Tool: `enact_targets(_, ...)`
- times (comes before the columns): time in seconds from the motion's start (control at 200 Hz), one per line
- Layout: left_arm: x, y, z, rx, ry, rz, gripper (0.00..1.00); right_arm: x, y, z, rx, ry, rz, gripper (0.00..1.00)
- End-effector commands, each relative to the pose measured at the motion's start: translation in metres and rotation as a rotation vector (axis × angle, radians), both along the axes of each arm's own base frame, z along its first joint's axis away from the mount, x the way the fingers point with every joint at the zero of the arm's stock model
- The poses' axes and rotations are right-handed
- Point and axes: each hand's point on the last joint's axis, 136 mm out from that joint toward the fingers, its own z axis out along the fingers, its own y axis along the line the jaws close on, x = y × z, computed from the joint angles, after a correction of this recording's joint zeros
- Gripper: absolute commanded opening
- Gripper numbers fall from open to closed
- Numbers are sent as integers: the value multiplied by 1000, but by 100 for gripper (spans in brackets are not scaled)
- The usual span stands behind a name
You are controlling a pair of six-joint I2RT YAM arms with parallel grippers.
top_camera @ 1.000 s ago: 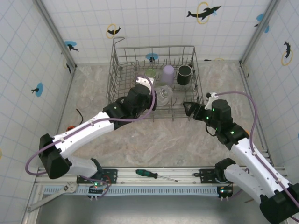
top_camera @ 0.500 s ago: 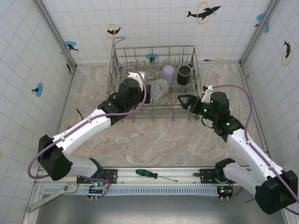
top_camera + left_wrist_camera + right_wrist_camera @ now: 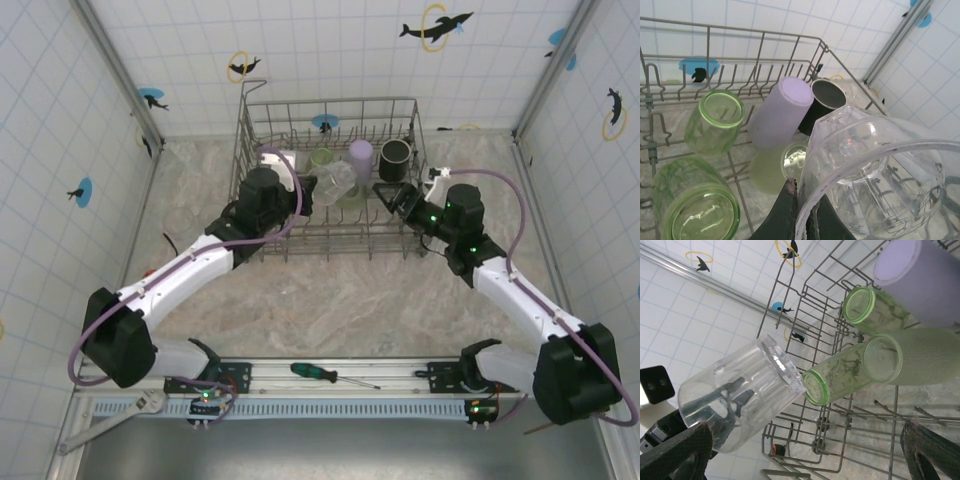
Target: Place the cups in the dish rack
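Rack [image 3: 340, 100] at the desk's [image 3: 350, 300] far edge, left tool [image 3: 305, 190] pinching a clear cup [image 3: 335, 183] by its rim over the rack's middle, right tool [image 3: 392, 196] spread wide by the rack's right side, green cups [image 3: 715, 120], lilac cup [image 3: 360, 155] and black mug [image 3: 395, 158] inside the rack.

Cups [image 3: 360, 156] crowd the far rows of the dish rack [image 3: 340, 252]; near rows lie bare.

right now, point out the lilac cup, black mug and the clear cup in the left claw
lilac cup [image 3: 772, 122], left wrist view, its side wall
black mug [image 3: 828, 94], left wrist view, inside its mouth
clear cup [image 3: 875, 167], left wrist view, its ribbed wall
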Motion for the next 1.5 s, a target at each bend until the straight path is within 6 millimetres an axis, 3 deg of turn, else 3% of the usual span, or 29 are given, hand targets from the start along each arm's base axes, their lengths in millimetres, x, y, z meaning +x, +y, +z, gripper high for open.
enact_targets(0.0, 4, -11, 30, -148, -69, -63, 0, 7, 8, 52, 121, -119, 32, 100)
enact_targets(0.155, 3, -20, 42, -253, -85, -141, 0, 12, 14, 57, 212, -117, 52, 100)
enact_targets(0.185, 2, -21, 30, -255, -62, -154, 0, 13, 15, 58, 225, -115, 54, 100)
enact_targets(1.086, -13, -49, 24, -463, -40, -369, 0, 33, 41, 77, 475, -115, 98, 100)
enact_targets(1.291, -11, -51, 22, -471, -23, -374, 0, 32, 48, 75, 479, -104, 107, 90)
enact_targets(1.496, -10, -55, 20, -472, 0, -385, 0, 31, 51, 72, 477, -96, 113, 73)
